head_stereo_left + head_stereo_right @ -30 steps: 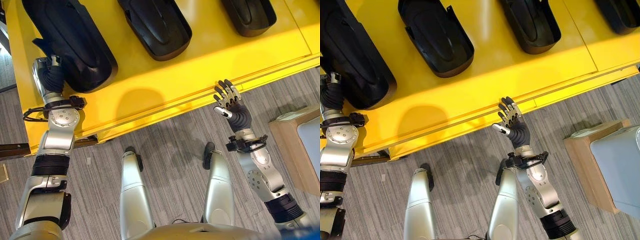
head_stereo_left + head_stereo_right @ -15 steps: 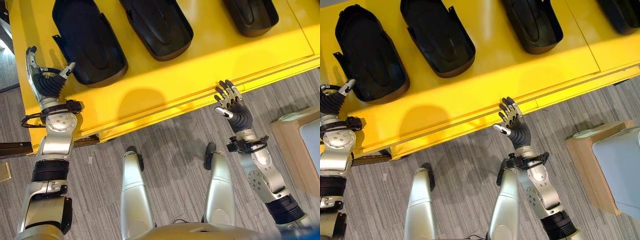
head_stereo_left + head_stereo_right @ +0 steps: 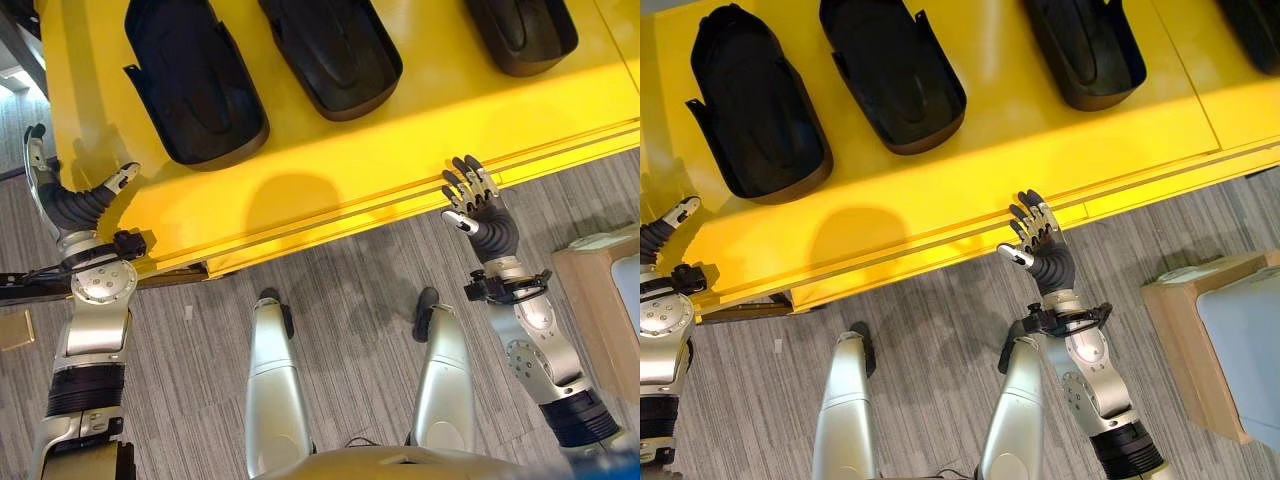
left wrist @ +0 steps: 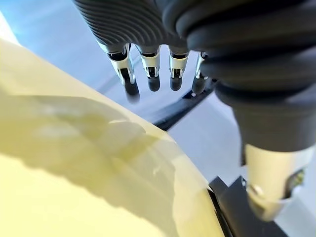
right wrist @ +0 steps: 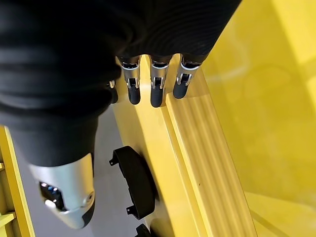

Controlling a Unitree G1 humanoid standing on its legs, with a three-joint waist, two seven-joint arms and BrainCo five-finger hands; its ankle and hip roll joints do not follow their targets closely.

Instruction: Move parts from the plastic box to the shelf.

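Black moulded plastic part [image 3: 195,85] is lying on the yellow shelf [image 3: 330,160] at upper left, long axis running up-frame; the left hand [image 3: 70,195], empty with fingers spread, is hovering nearer, lower left; the right hand [image 3: 480,215] is hanging released at the shelf's front edge.

No readable text.
No lettering, label, number or sign could be made out on the yellow shelf [image 3: 420,120], on the black parts [image 3: 195,85] lying on it, or on the wooden-sided box [image 3: 1200,340] on the floor at the robot's right.
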